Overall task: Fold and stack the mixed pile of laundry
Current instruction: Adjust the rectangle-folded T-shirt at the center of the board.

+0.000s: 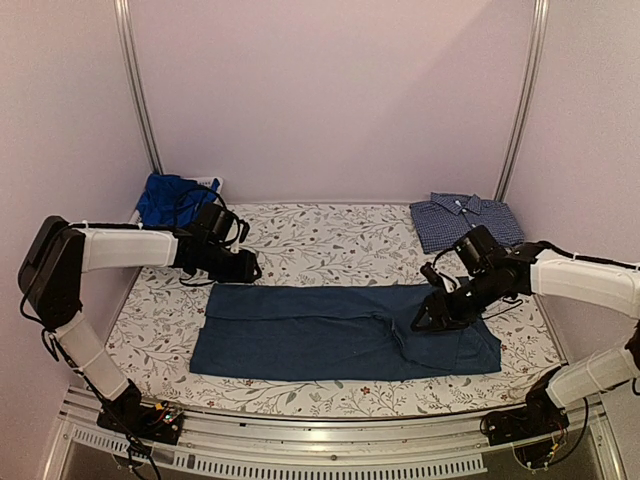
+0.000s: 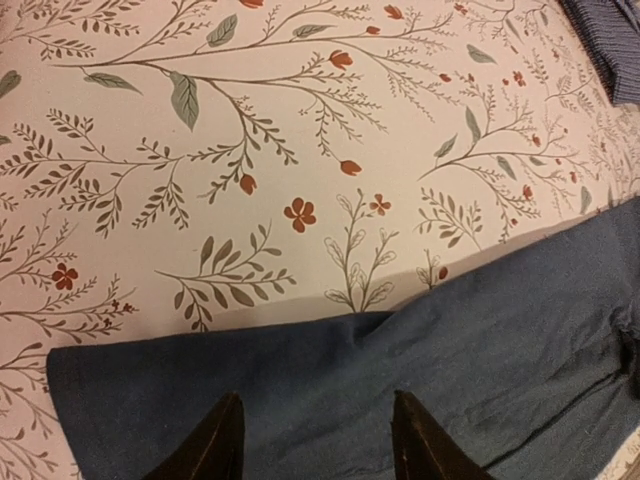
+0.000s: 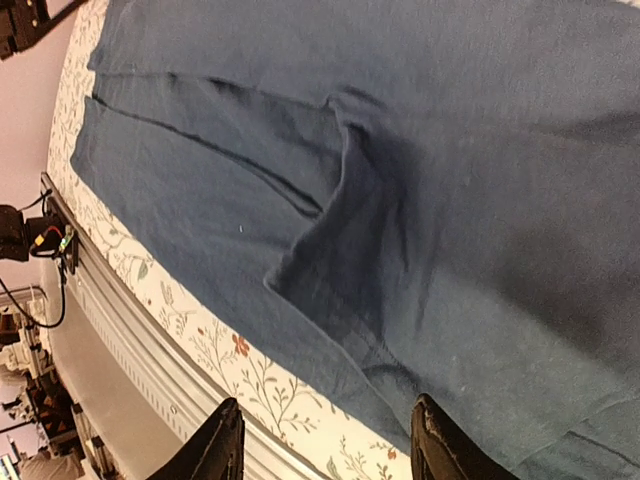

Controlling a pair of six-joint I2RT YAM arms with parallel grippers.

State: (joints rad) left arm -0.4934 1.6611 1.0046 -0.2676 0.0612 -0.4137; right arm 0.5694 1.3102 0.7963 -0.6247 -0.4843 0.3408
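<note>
A dark navy T-shirt (image 1: 330, 335) lies flat on the floral table as a long rectangle, with a folded flap near its right end (image 3: 330, 230). My left gripper (image 1: 248, 270) hovers at the shirt's far left corner. It is open, and its dark fingertips (image 2: 215, 445) stand apart above the cloth (image 2: 450, 350) with nothing pinched. My right gripper (image 1: 428, 318) hangs over the shirt's right part. Open as well, its fingertips (image 3: 440, 450) straddle the near hem (image 3: 400, 385). A blue checked shirt (image 1: 465, 220) sits folded at the back right. A royal-blue garment (image 1: 168, 198) lies at the back left.
The royal-blue garment rests in a white mesh basket (image 1: 214, 183) at the table's back left corner. The floral cloth (image 1: 330, 240) covers the table. A metal rail (image 1: 330, 428) runs along the near edge, close to the shirt's hem. Frame posts stand at both back corners.
</note>
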